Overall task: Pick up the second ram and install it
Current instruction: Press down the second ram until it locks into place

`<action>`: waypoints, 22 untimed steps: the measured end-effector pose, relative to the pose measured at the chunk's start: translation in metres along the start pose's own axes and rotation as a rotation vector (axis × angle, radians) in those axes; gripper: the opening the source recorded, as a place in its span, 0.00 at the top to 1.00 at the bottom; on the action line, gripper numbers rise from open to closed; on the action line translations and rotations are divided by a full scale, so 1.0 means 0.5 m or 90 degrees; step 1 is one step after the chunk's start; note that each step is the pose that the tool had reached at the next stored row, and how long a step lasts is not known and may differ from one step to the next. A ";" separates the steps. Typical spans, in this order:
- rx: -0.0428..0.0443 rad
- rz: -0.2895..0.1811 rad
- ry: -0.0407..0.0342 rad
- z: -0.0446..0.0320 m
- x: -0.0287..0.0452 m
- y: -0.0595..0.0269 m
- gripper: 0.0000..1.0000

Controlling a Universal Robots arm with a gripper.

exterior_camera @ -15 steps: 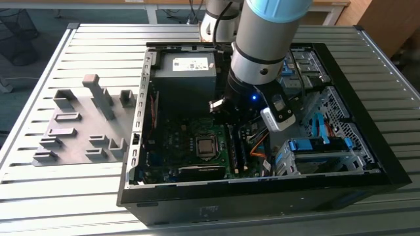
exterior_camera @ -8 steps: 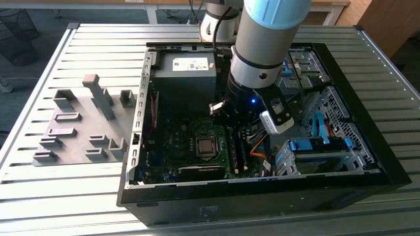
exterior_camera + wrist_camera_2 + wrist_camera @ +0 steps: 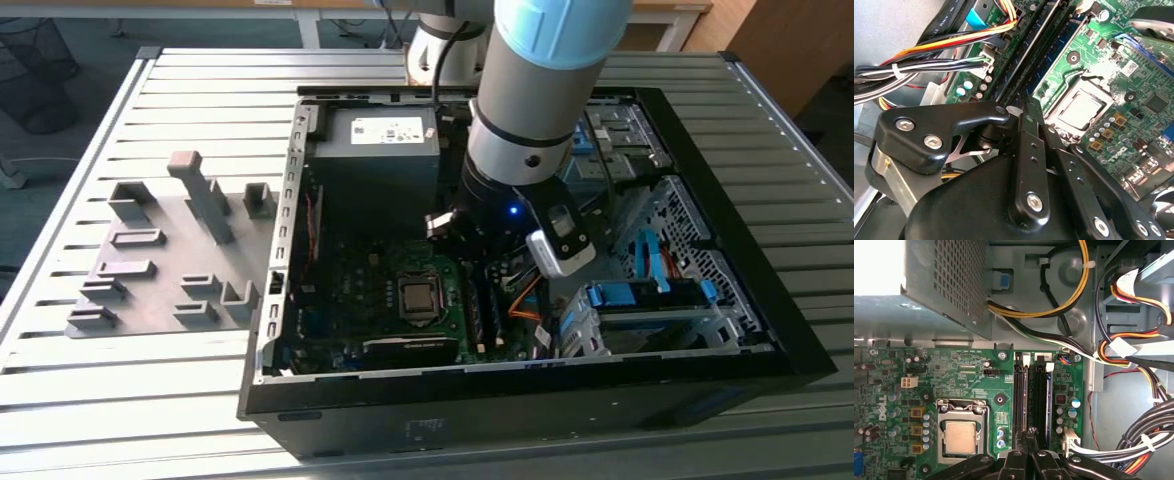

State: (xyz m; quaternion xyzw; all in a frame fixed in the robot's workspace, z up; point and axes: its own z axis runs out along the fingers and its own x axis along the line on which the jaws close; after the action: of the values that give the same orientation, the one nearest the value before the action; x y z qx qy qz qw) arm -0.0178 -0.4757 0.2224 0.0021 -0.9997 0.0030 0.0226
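Claw (image 3: 1029,440) nearly closed, fingertips together on a ram (image 3: 1021,395) seated in the motherboard (image 3: 964,380) slots.

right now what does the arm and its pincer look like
The arm is a thick silver-grey tube with a pale blue cap at its joint and a black cable running beside it. A small blue light glows near the wrist. The pincer is matte black, built from flat linkage bars joined by silver screws.

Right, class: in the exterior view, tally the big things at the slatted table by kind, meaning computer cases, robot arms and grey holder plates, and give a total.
computer case: 1
robot arm: 1
grey holder plate: 1
Total: 3
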 end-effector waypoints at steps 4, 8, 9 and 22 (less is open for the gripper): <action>0.0008 0.000 0.0003 0.006 0.000 0.000 0.89; 0.0007 0.000 0.0003 0.015 -0.001 0.000 0.89; 0.0009 0.000 0.0004 0.017 -0.001 0.000 0.89; -0.0001 0.000 0.0000 -0.023 0.001 0.000 0.89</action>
State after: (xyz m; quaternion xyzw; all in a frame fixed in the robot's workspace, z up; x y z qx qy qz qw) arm -0.0178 -0.4757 0.2337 0.0020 -0.9997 0.0029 0.0226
